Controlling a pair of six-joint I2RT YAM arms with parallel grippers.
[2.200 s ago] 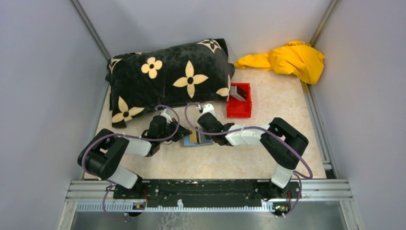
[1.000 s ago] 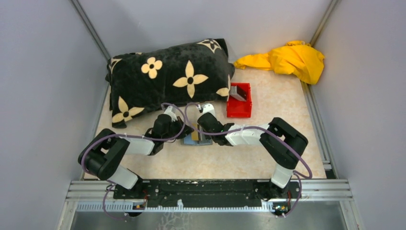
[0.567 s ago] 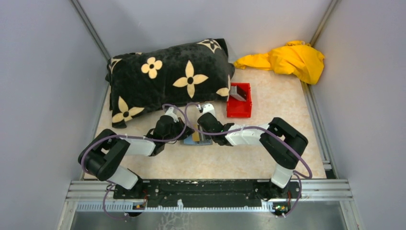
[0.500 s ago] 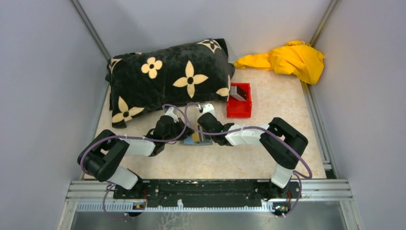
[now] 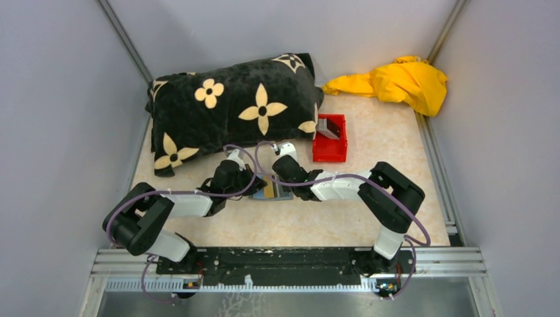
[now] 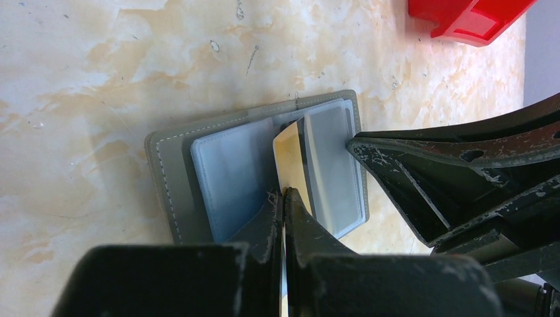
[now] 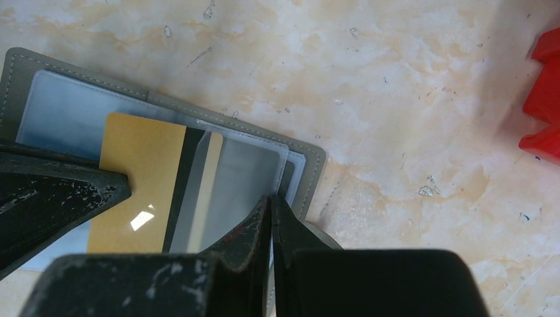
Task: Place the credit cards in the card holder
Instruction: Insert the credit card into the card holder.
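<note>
The grey card holder [image 5: 273,195] lies open on the table between my two grippers. It also shows in the left wrist view [image 6: 178,165] and the right wrist view [image 7: 305,165], with clear pockets inside. My left gripper [image 6: 284,193] is shut on a tan-yellow credit card [image 6: 289,155], whose far end sits at the middle pocket. The same card [image 7: 139,175] lies over the pockets in the right wrist view. My right gripper [image 7: 271,198] is shut on the holder's right pocket flap. Grey cards [image 5: 328,128] stand in the red bin [image 5: 330,150].
A black flowered pillow [image 5: 231,105] lies behind the left arm. A yellow cloth [image 5: 396,80] lies at the back right. The red bin stands just behind the right gripper [image 5: 282,186]; its corner shows in the left wrist view [image 6: 469,16]. Grey walls enclose the table.
My left gripper has stayed over the holder, with the tan card at the middle pocket. The right gripper has stayed on the holder.
</note>
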